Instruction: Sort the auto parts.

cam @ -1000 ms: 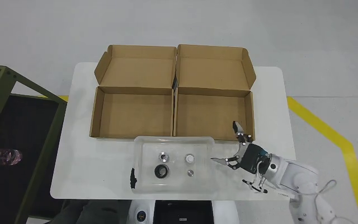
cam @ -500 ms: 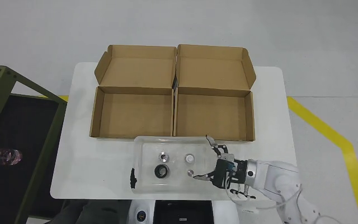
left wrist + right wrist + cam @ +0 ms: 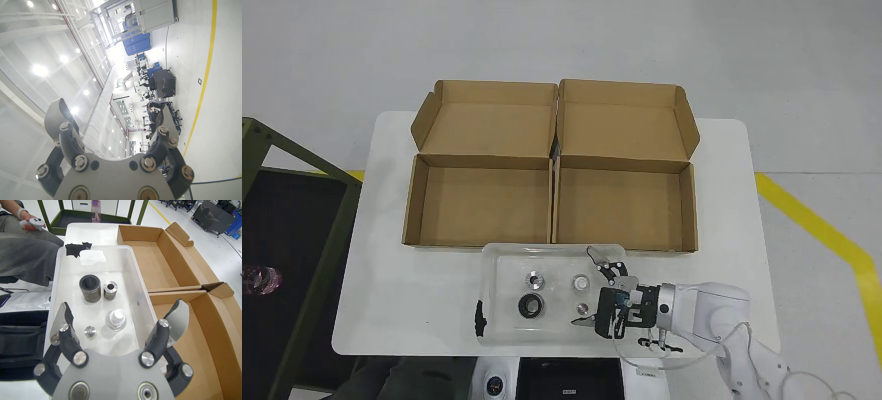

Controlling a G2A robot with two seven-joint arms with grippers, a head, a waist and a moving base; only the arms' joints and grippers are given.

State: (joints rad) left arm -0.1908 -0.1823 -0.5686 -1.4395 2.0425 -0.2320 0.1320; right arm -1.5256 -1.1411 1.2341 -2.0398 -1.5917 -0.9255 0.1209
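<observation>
A clear plastic tray point(image 3: 552, 247) at the table's front holds a black ring bearing point(image 3: 532, 305), a steel sleeve point(image 3: 533, 278), a white-capped part point(image 3: 582, 284) and a small metal disc point(image 3: 583, 308). My right gripper point(image 3: 582, 286) hangs open over the tray's right end, its fingers straddling the white-capped part point(image 3: 116, 319) and the disc point(image 3: 90, 332), with nothing held. The right wrist view has the bearing point(image 3: 90, 291) and sleeve point(image 3: 110, 292) farther off, beyond the right gripper point(image 3: 122, 307). My left gripper point(image 3: 109, 108) is open and points up into the room.
Two open cardboard boxes, left point(image 3: 482, 205) and right point(image 3: 622, 208), stand side by side just behind the tray with their lids folded back. A dark green cart point(image 3: 282, 260) stands off the table's left edge. White table surface lies free to both sides of the tray.
My right arm has swung left from the table's front right corner to above the tray's right end, its gripper staying open. The parts have not moved.
</observation>
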